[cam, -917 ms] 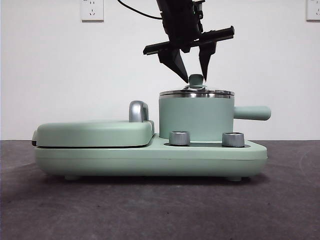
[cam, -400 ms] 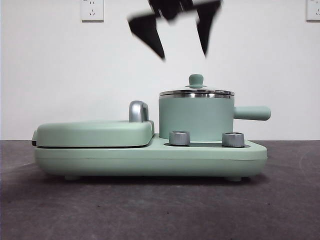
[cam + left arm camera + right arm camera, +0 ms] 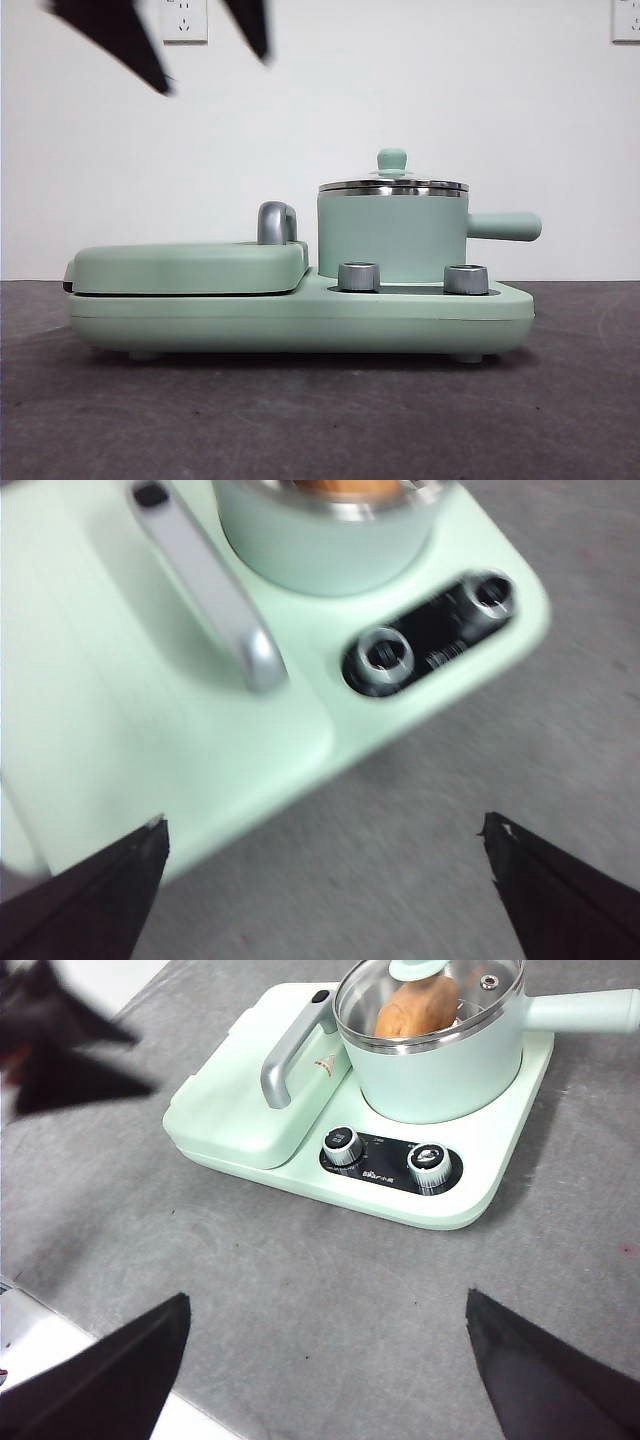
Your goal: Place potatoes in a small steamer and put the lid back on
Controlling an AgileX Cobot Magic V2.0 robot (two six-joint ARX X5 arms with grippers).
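With its jaws spread and empty, left gripper (image 3: 205, 45) is up high over the griddle (image 3: 190, 265). Lid (image 3: 430, 995) sits on the small steamer (image 3: 392, 238), potato (image 3: 415, 1008) inside. Right gripper (image 3: 325, 1360) is open, well clear. Little risk; a low swing could clip the knob.

There is one steamer (image 3: 440, 1060) with one lid (image 3: 430, 1000) and one potato (image 3: 415, 1010) inside, one griddle (image 3: 240, 1100) with one chrome handle (image 3: 290, 1055), two knobs (image 3: 343, 1146) and two wall sockets (image 3: 184, 20).
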